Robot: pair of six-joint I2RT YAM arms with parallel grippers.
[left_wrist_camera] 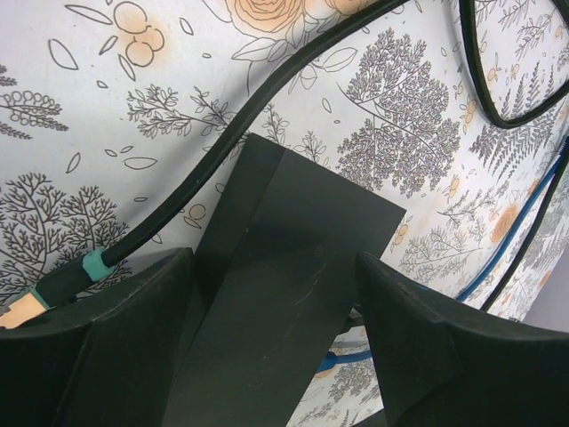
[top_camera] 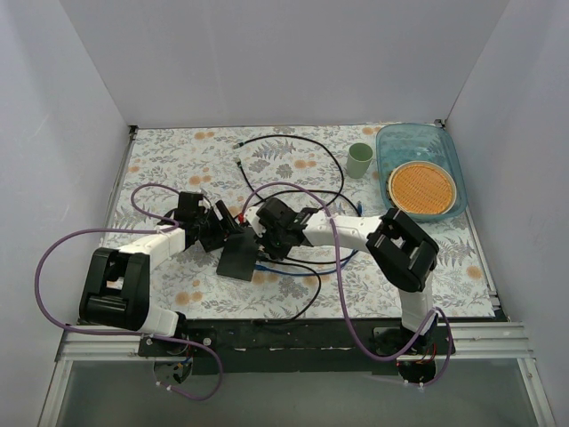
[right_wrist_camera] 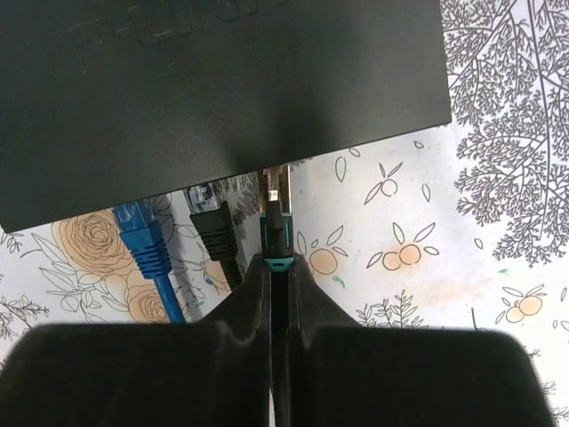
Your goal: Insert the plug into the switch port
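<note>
Teal-booted plug [right_wrist_camera: 277,233] pinched in right claw [right_wrist_camera: 277,267], tip at switch [right_wrist_camera: 222,89] edge, clear only wrist-side, left claw [left_wrist_camera: 276,267] closing on switch.

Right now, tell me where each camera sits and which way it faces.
Top external: above and behind the bases, looking down on the floral-cloth table; both arms show, left gripper and right gripper meeting at the flat dark grey box.
Left wrist: on the left arm, looking past its black fingers flanking the box to the table.
Right wrist: on the right arm, looking along its closed fingers at the teal-collared plug at the box's edge, beside a blue plug and a black plug.
Shared: all three show the box.
</note>
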